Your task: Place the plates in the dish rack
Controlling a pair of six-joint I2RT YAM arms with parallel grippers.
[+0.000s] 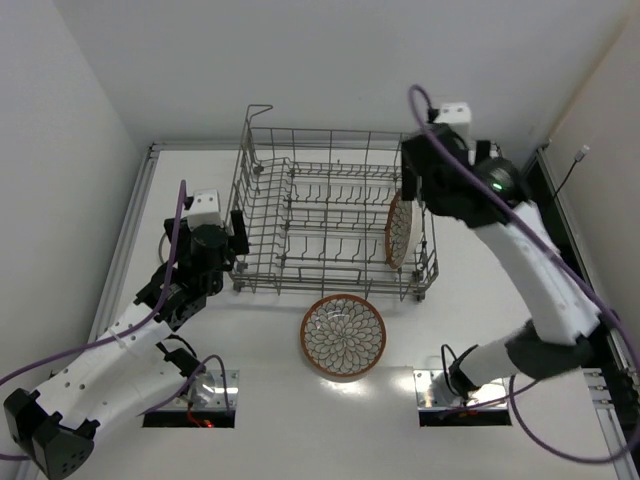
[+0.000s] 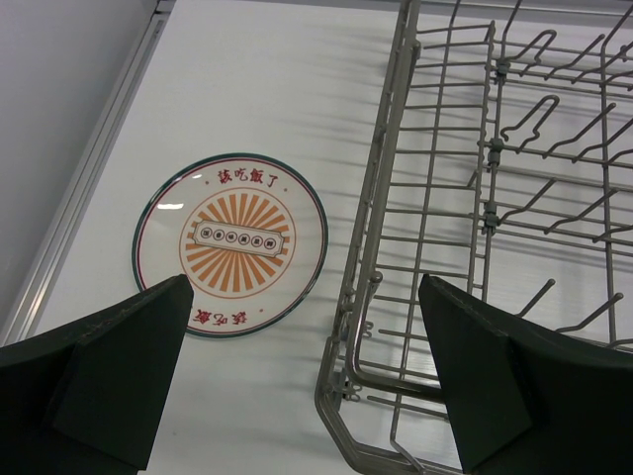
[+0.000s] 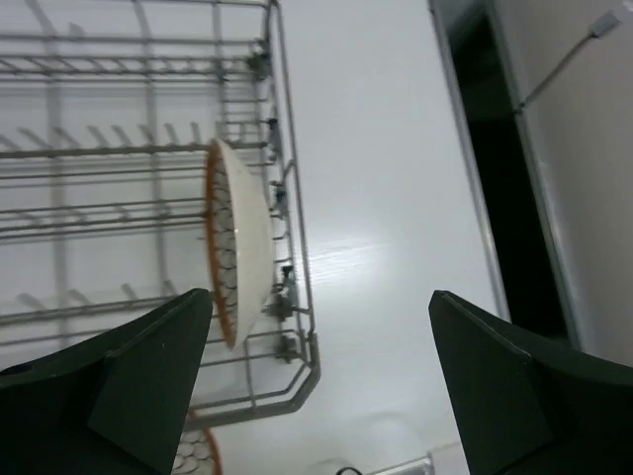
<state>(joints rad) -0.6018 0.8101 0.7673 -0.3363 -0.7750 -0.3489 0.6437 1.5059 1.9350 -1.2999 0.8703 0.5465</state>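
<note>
A plate (image 3: 237,247) is stood on edge inside the rack (image 1: 320,268), beneath the right gripper (image 3: 318,297), whose jaws are spread apart.

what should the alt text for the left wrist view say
A white plate with an orange sunburst lies flat on the white table, beside the grey wire dish rack that fills the picture's right side. The left gripper hangs open in the foreground, one dark finger overlapping the plate's near edge, the other the rack.
</note>
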